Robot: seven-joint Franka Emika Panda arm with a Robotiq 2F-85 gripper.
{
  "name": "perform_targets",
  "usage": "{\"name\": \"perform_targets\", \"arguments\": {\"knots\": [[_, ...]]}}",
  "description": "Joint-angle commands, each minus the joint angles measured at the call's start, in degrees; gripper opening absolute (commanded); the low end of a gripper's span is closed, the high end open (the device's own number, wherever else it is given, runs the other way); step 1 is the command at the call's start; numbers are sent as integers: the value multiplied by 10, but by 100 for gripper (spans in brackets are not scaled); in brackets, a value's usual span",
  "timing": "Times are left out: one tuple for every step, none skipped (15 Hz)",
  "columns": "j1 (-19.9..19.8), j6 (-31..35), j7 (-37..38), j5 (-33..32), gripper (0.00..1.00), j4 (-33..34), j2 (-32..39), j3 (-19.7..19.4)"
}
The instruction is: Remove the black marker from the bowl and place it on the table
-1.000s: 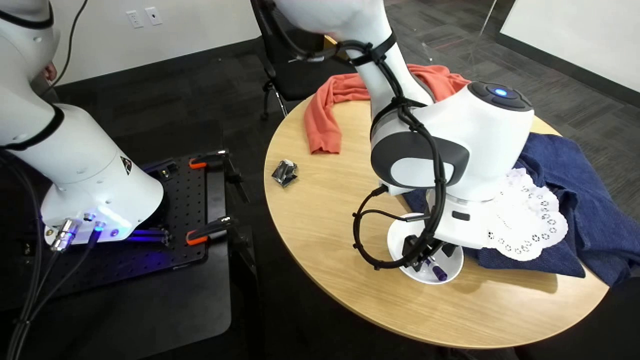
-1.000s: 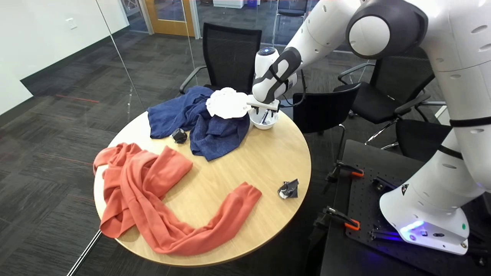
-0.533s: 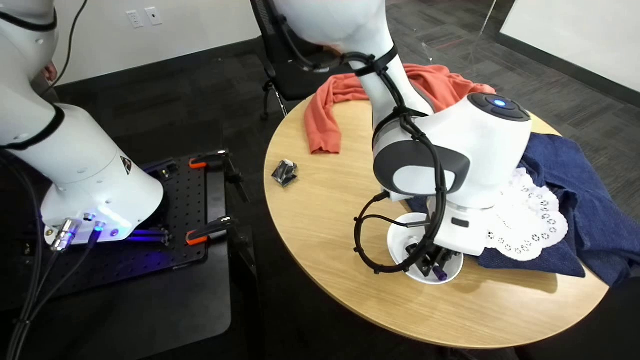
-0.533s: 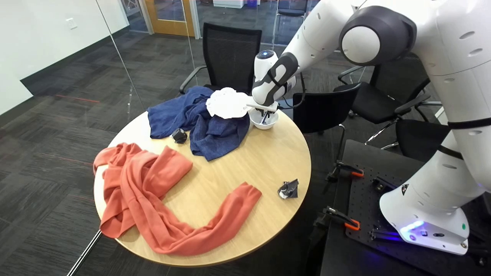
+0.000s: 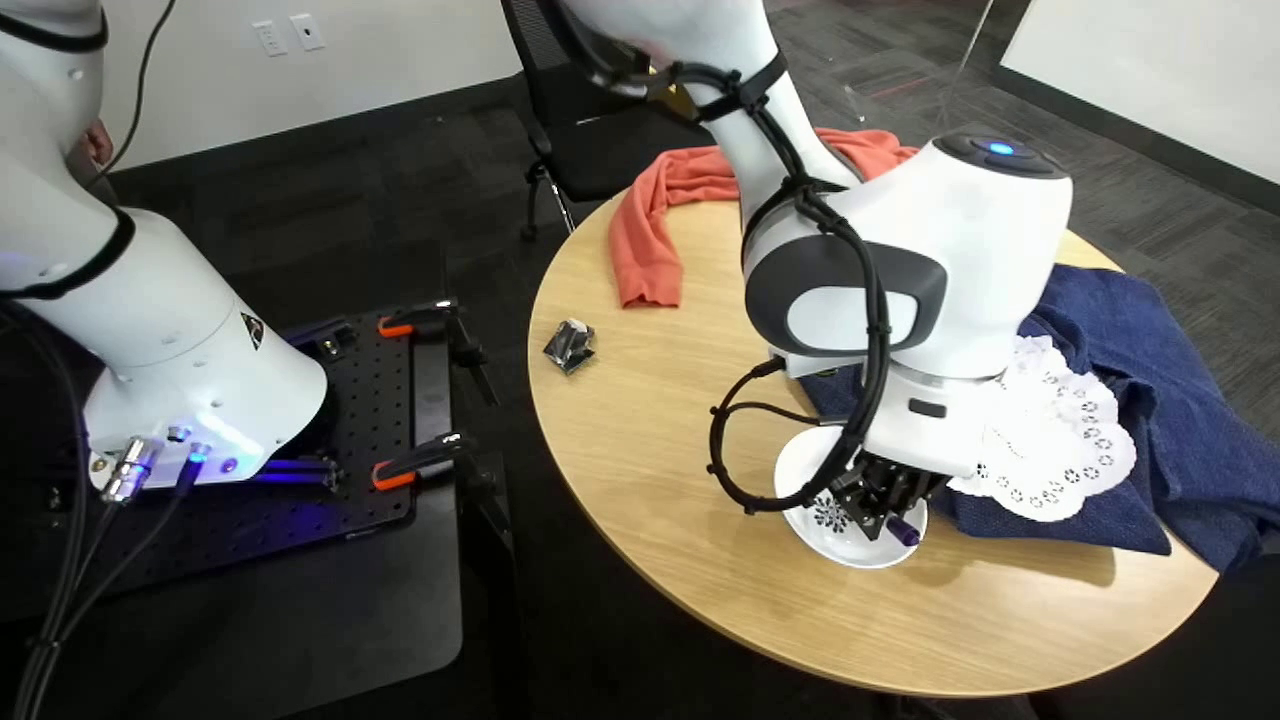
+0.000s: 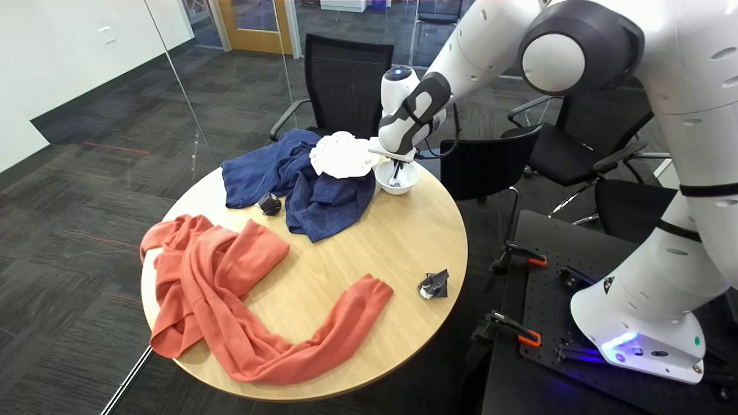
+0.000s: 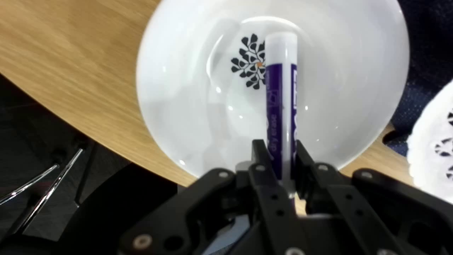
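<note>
one table (image 6: 351, 259) holds one bowl (image 7: 170, 78) near its edge, one doily (image 5: 1060, 440), one blue cloth (image 5: 1160, 370) and one red cloth (image 6: 207, 276). one wad (image 6: 435, 284) near the edge and one wad (image 6: 269, 204) farther in make two dark wads. there is one marker (image 7: 275, 102), one gripper (image 7: 280, 148) and one arm (image 6: 478, 52). beyond the table's edge are two orange-tipped clamps (image 5: 420, 460) and at least four chairs (image 6: 346, 80).

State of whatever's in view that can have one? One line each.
gripper: closed on the marker
marker: gripped, appears capped; contact with the bowl unclear
bowl: upright on the table
doily: spread over the blue cloth
blue cloth: rumpled
orange cloth: rumpled
foil-like scrap: crumpled
arm light: lit blue
dark lump: too small to make out
</note>
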Motion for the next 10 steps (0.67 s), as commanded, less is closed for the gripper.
{"name": "perform_targets", "arguments": {"knots": [[29,32,22,-15,5,-75,-74,-24],[36,41,21,-19,5,-90,-89,-30],[42,47,19,-23,5,-102,-104,-34],[46,52,15,-27,5,-115,-118,-35],[51,53,13,-33,5,-125,-131,-36],[55,54,10,-40,5,-134,-141,-35],[57,49,4,-50,5,-141,-152,-29],[62,46,3,-60,5,-149,-162,-27],[67,43,-1,-71,5,-155,-168,-23],[73,41,0,-83,5,-160,-174,-21]]}}
